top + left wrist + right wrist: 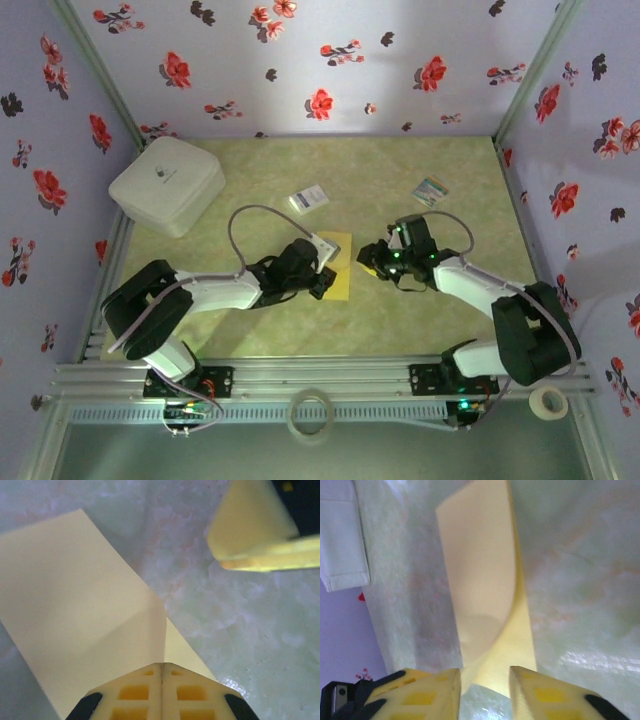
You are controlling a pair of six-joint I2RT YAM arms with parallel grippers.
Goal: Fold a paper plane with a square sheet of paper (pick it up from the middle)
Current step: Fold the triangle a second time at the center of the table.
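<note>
I see the green marbled desk (420, 320), with a white box (167, 183) at its far left. The square sheet of paper (342, 262), partly folded, lies mid-desk between my arms. My left gripper (161, 667) has its fingers pressed together, pinching the sheet's raised fold. My right gripper (485, 687) has its fingers spread at the paper's edge.

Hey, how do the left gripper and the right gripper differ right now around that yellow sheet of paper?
The left gripper has its fingers closed together on the thin yellow square sheet of paper; the right gripper has its fingers apart. The left gripper reaches the sheet from the left side, the right gripper from the right. Both sit low over the green marbled table.
</note>
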